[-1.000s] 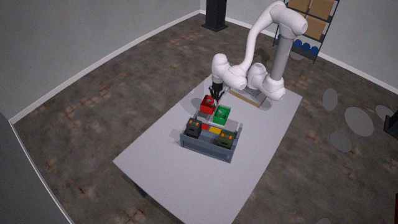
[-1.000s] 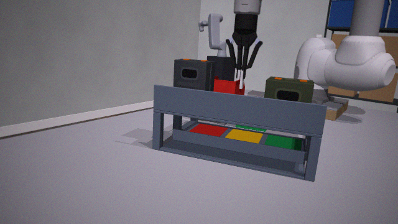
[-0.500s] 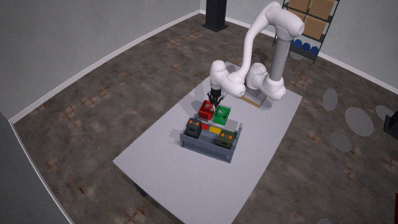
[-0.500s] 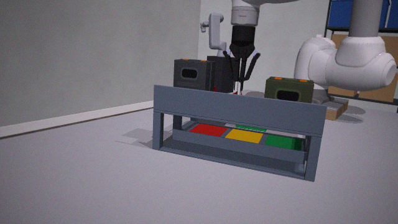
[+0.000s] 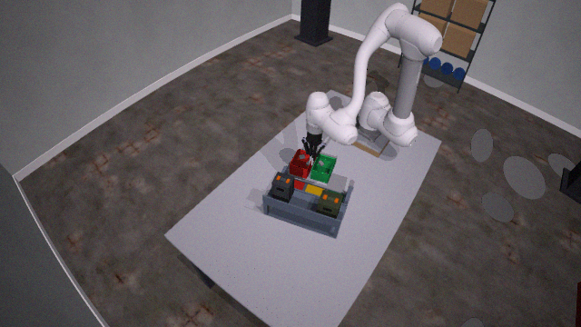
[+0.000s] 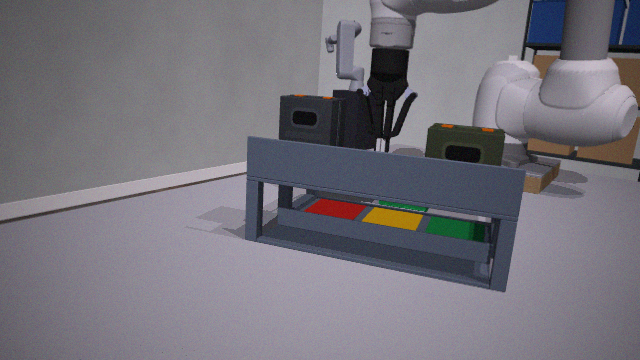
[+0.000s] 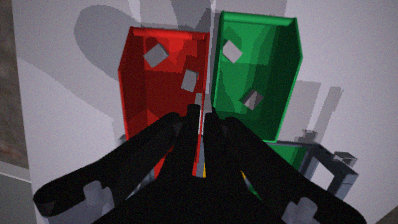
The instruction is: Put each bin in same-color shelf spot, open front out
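Bins [image 5: 297,169] [image 7: 165,82] lengthwise toward the shelf [image 5: 301,218] [image 6: 385,167] [image 7: 335,160]

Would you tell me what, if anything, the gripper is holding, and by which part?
The gripper holds the red bin by its long side wall, the one beside the green bin.
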